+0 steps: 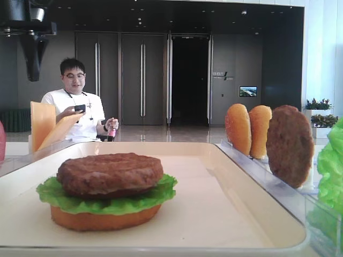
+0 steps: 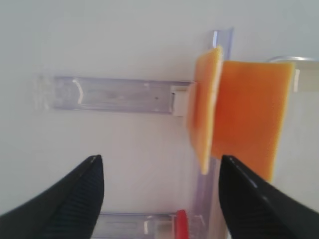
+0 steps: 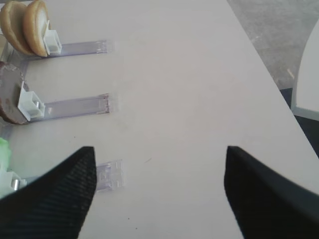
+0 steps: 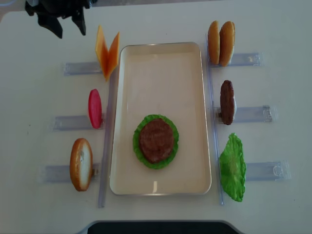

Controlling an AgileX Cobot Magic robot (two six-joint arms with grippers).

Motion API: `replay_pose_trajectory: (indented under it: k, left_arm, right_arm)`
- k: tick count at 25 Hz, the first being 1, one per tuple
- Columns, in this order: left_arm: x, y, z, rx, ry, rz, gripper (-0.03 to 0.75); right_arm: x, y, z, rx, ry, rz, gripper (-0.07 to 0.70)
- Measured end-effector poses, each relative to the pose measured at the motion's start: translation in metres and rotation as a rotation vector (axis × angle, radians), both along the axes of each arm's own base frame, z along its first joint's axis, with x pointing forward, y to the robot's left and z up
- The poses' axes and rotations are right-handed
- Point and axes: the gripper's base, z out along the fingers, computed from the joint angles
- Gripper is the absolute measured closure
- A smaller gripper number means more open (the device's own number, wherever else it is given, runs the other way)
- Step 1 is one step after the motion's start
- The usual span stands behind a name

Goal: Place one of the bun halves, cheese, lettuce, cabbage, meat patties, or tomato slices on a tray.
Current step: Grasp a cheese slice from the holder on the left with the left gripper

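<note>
Standing racked just beyond wide-spread left jaws, untouched: cheese [image 2: 251, 114]

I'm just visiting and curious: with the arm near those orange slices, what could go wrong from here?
1. The two thin square yellow-orange cheese slices lean together in a V in the clear plastic rack; the open left fingers might pinch both.
2. A nudge could tip them off the rack.
3. A dropped slice may land off-centre on the brown patty.

Four bun halves [image 4: 220, 36], two meat patties [image 4: 156, 140], two cheese [image 4: 107, 53] slices.
</note>
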Motion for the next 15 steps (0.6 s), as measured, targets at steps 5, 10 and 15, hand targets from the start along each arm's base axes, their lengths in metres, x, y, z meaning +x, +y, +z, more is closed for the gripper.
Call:
replay_pose_trajectory:
  k: [5,10,15]
  left_arm:
    - [-0.008,-0.043,0.000,-0.021,-0.002,-0.024,0.169]
    - [-0.014,-0.067,0.000,-0.038,-0.003,-0.021,0.169]
    - [-0.015,-0.070,0.000,-0.046,-0.003,0.003,0.169]
  right_arm:
    - [0.000,0.000,0.000,0.000,0.000,0.000,0.094]
    - [0.000,0.000,0.000,0.000,0.000,0.000,0.094]
    - [0.000,0.000,0.000,-0.001,0.000,0.000,0.094]
